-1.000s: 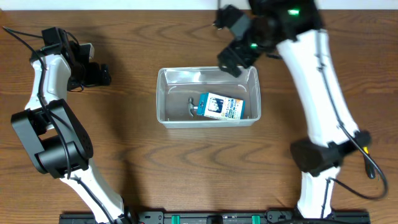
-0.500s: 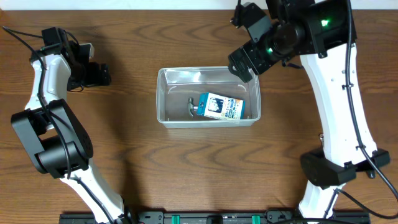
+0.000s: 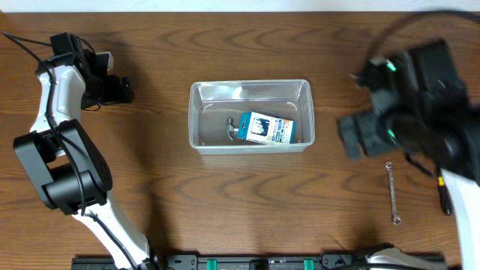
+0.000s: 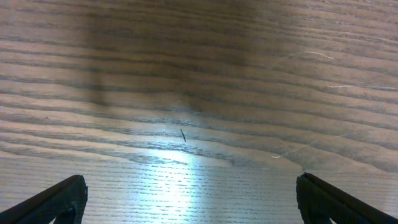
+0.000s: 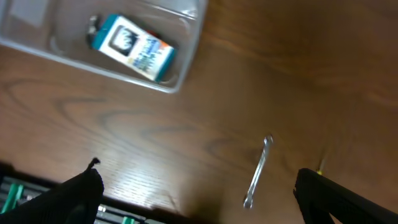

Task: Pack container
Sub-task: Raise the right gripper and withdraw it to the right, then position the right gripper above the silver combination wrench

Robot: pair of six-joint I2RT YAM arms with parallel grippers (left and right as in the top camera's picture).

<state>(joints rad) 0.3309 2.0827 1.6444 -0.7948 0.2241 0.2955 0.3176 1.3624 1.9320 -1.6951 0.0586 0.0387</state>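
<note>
One item for sure, maybe two, were packed: a blue-and-white box [image 3: 266, 129] lay on its side in the container [image 3: 196, 124], and a small grey metal piece [image 3: 231, 127] touched the box's left end, too small to name. The container stood upright mid-table, no lid seen, with bare floor on its left side and along the back wall. Outside it, a thin wrench [image 3: 392, 192] lay flat on the table [image 3: 225, 217], well to the right of the container. A dark long thing [image 3: 445, 199] with a yellow bit lay just beside the wrench at the right edge, partly under the arm; it was probably another tool, but which one could not be told. The right gripper [image 5: 199, 208] hung above the table between container and wrench, jaws spread wide with nothing between them, and it was blurred in the overhead view. In the right wrist view the wrench [image 5: 257, 171] showed below the container's corner [image 5: 186, 37], untouched. The left gripper [image 4: 193, 208] was far left near the back edge, jaws wide apart and empty, with only wood grain under it. Judged progress was partway: box in, wrench and the dark thing still to go. The wrench looked the likely next pick for the right arm. Thin and flat on the wood, it might be hard to pinch.
</note>
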